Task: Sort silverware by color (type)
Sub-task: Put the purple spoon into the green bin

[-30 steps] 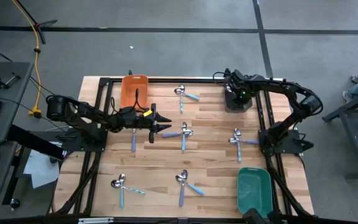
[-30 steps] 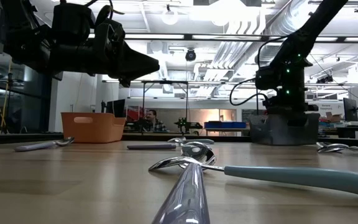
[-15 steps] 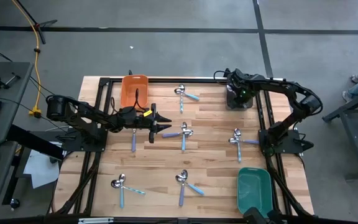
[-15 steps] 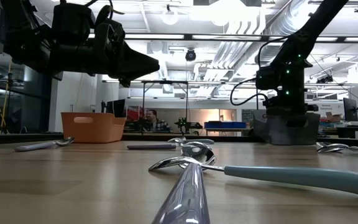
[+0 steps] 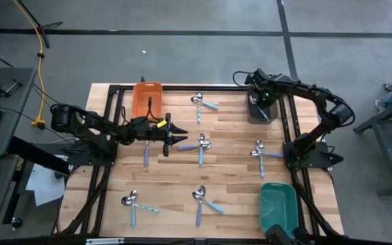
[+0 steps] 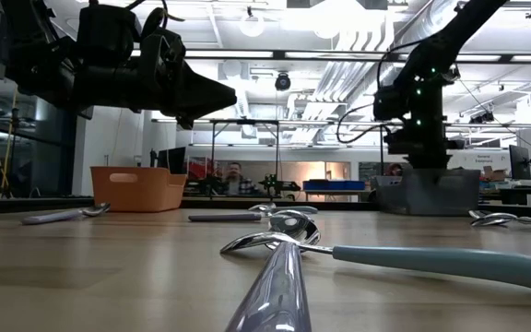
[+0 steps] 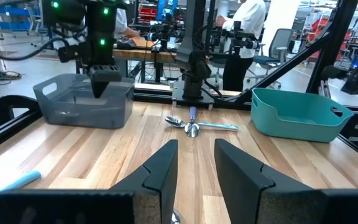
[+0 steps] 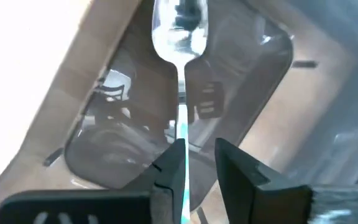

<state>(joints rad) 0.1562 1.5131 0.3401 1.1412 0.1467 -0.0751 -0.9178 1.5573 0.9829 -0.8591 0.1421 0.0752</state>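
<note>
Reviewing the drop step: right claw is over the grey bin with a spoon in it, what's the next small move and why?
Probably close the right claw, as the spoon is already released. It hangs above the grey bin, and the wrist view shows the spoon lying in the bin below partly parted, empty fingers. Then lift clear. The left claw waits mid-table.

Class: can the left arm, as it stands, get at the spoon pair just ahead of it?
Probably yes: the left end effector hangs open, facing the spoon pair, with only bare table between them.
</note>
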